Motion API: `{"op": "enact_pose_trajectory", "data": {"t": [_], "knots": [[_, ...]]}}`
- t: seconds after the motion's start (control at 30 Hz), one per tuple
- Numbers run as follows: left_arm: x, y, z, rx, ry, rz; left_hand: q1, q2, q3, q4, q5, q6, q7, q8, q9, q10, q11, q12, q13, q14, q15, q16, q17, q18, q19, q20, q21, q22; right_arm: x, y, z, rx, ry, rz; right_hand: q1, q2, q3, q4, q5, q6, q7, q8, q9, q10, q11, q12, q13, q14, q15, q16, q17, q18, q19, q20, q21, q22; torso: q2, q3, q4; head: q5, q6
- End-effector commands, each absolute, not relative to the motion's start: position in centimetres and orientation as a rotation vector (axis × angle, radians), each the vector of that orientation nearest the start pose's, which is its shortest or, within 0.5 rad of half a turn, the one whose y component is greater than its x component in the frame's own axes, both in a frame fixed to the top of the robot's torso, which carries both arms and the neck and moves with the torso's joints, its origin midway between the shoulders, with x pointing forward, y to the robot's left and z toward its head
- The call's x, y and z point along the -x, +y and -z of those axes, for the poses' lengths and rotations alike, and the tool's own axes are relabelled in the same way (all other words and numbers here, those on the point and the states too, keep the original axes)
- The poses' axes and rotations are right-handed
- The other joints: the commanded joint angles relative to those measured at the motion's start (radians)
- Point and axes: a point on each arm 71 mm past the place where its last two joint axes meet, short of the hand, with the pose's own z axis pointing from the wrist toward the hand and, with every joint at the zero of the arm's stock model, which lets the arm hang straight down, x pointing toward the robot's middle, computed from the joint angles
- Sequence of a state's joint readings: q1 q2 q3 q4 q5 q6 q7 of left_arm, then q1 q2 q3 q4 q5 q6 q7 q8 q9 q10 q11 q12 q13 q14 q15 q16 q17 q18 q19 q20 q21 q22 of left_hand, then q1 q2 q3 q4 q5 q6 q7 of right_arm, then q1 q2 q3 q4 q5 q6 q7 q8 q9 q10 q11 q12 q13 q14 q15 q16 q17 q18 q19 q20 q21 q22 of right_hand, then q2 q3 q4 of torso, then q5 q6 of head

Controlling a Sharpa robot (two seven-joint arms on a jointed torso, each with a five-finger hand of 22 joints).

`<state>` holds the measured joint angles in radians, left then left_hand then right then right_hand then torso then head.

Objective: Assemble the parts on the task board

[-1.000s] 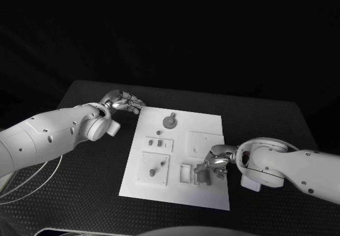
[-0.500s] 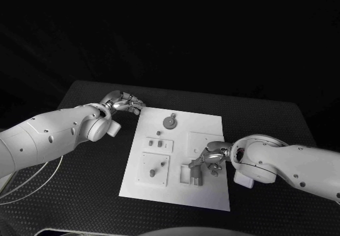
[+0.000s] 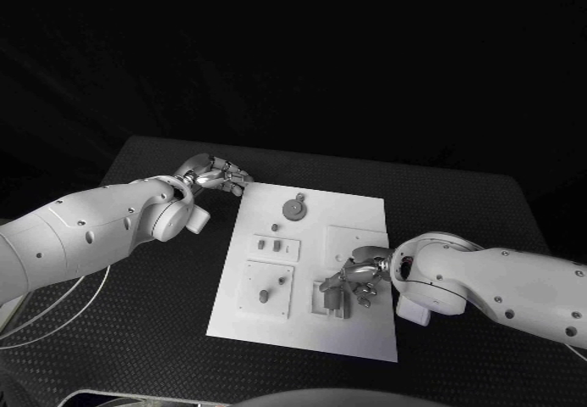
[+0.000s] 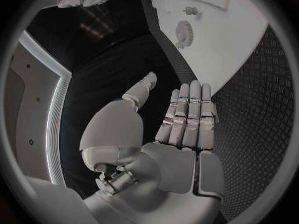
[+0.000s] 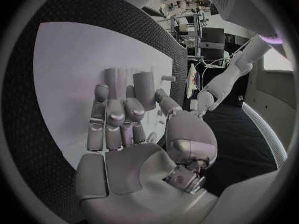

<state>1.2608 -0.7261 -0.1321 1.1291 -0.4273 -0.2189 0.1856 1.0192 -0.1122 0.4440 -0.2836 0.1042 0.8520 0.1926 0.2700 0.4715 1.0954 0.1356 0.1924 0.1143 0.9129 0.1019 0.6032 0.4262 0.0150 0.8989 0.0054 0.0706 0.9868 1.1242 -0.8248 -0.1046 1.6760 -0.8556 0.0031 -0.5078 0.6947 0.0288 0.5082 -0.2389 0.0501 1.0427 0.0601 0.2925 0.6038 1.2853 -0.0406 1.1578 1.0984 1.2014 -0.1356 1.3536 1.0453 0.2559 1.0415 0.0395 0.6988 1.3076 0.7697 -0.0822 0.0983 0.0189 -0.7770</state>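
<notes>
My left hand (image 3: 210, 176) rests off the far left corner of the task board (image 3: 361, 222), fingers straight and side by side, holding nothing, with the gear part (image 3: 293, 207) well to its right. Near the board's front edge, my right hand (image 3: 351, 278) hangs over the slots, its fingers pinching an upright grey part (image 5: 144, 88) just above the white surface.
</notes>
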Motion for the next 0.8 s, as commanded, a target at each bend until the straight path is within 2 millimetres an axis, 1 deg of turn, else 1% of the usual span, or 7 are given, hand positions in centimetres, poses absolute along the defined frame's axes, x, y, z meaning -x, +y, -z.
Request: {"op": "enact_pose_trajectory", "data": {"t": [0.03, 0.17, 0.33, 0.47, 0.5, 0.63, 0.8], "knots": [[-55.07, 26.51, 20.63, 0.768, 1.684, 1.073, -0.017, 0.000, -0.010, 0.002, -0.014, -0.003, -0.006, 0.007, -0.001, 0.000, 0.000, 0.006, 0.002, -0.004, 0.003, -0.007, 0.004, 0.003, -0.010, 0.000, -0.002, -0.002, -41.03, -16.32, 27.02, -0.359, 2.499, -0.664, -0.008, 0.003, 0.008, -0.006, 0.002, 0.015, 0.008, 0.002, 0.001, 0.003, -0.003, -0.002, 0.000, -0.004, -0.006, 0.005, -0.002, 0.006, 0.006, 0.002, 0.006, 0.020, 0.000, 0.0008, 0.0000, 0.000, 0.001], [-55.07, 26.48, 20.63, 0.768, 1.685, 1.073, -0.020, 0.000, -0.013, 0.002, -0.018, -0.003, -0.006, 0.007, -0.002, 0.000, 0.000, 0.006, 0.002, -0.004, 0.003, -0.009, 0.006, 0.003, -0.011, 0.000, -0.002, -0.003, -41.07, -16.16, 27.09, -0.359, 2.496, -0.666, -0.011, 0.000, 0.008, -0.008, 0.002, 0.015, 0.009, 0.001, 0.002, 0.003, -0.003, -0.002, 0.000, -0.005, -0.005, 0.006, -0.003, 0.006, 0.006, 0.002, 0.006, 0.020, 0.000, 0.0011, -0.0002, 0.002, 0.001], [-55.07, 26.43, 20.63, 0.768, 1.686, 1.074, -0.021, 0.001, -0.014, 0.001, -0.018, -0.003, -0.006, 0.007, -0.002, 0.000, 0.000, 0.006, 0.002, -0.005, 0.004, -0.009, 0.006, 0.003, -0.011, 0.000, -0.002, -0.003, -41.15, -16.05, 27.14, -0.361, 2.492, -0.666, -0.014, -0.002, 0.009, -0.009, 0.002, 0.016, 0.009, 0.000, 0.002, 0.003, -0.003, -0.002, 0.000, -0.005, -0.005, 0.007, -0.004, 0.006, 0.006, 0.002, 0.006, 0.020, -0.001, -0.0002, 0.0014, 0.005, -0.002], [-55.06, 26.52, 20.64, 0.769, 1.686, 1.072, -0.022, 0.001, -0.014, 0.001, -0.019, -0.003, -0.006, 0.007, -0.002, -0.001, 0.000, 0.006, 0.002, -0.005, 0.004, -0.009, 0.007, 0.003, -0.011, 0.000, -0.002, -0.003, -41.13, -15.93, 27.21, -0.354, 2.502, -0.669, -0.018, -0.005, 0.010, -0.009, 0.002, 0.016, 0.009, 0.000, 0.002, 0.003, -0.003, -0.002, 0.000, -0.006, -0.005, 0.008, -0.005, 0.006, 0.006, 0.002, 0.007, 0.020, 0.000, 0.0007, 0.0005, 0.006, -0.002], [-55.07, 26.54, 20.64, 0.769, 1.686, 1.072, -0.022, 0.001, -0.014, 0.001, -0.019, -0.003, -0.006, 0.007, -0.002, -0.001, 0.000, 0.006, 0.002, -0.005, 0.004, -0.009, 0.007, 0.003, -0.011, 0.000, -0.002, -0.003, -41.10, -15.88, 27.24, -0.353, 2.507, -0.671, -0.019, -0.005, 0.010, -0.008, 0.002, 0.016, 0.009, 0.000, 0.003, 0.003, -0.003, -0.002, 0.000, -0.006, -0.005, 0.009, -0.006, 0.006, 0.006, 0.002, 0.007, 0.020, 0.000, 0.0007, -0.0010, 0.008, -0.002], [-55.06, 26.47, 20.64, 0.768, 1.687, 1.074, -0.022, 0.001, -0.014, 0.001, -0.019, -0.003, -0.006, 0.007, -0.002, -0.001, 0.000, 0.006, 0.002, -0.005, 0.004, -0.010, 0.007, 0.003, -0.011, 0.000, -0.002, -0.003, -41.04, -15.70, 27.38, -0.354, 2.514, -0.674, -0.023, -0.007, 0.012, -0.008, 0.002, 0.016, 0.009, -0.001, 0.003, 0.003, -0.003, -0.002, 0.000, -0.007, -0.005, 0.010, -0.007, 0.006, 0.006, 0.002, 0.007, 0.020, 0.000, 0.0000, -0.0016, 0.008, -0.004], [-55.06, 26.48, 20.65, 0.769, 1.688, 1.073, -0.022, 0.002, -0.015, 0.001, -0.019, -0.003, -0.006, 0.007, -0.002, -0.001, 0.000, 0.006, 0.002, -0.005, 0.004, -0.010, 0.008, 0.003, -0.011, 0.000, -0.002, -0.003, -40.95, -15.60, 27.51, -0.353, 2.520, -0.677, -0.025, -0.008, 0.013, -0.007, 0.002, 0.016, 0.009, -0.001, 0.003, 0.003, -0.003, -0.002, 0.000, -0.007, -0.005, 0.010, -0.008, 0.006, 0.006, 0.002, 0.007, 0.020, 0.001, 0.0008, -0.0017, 0.010, -0.004]]}}
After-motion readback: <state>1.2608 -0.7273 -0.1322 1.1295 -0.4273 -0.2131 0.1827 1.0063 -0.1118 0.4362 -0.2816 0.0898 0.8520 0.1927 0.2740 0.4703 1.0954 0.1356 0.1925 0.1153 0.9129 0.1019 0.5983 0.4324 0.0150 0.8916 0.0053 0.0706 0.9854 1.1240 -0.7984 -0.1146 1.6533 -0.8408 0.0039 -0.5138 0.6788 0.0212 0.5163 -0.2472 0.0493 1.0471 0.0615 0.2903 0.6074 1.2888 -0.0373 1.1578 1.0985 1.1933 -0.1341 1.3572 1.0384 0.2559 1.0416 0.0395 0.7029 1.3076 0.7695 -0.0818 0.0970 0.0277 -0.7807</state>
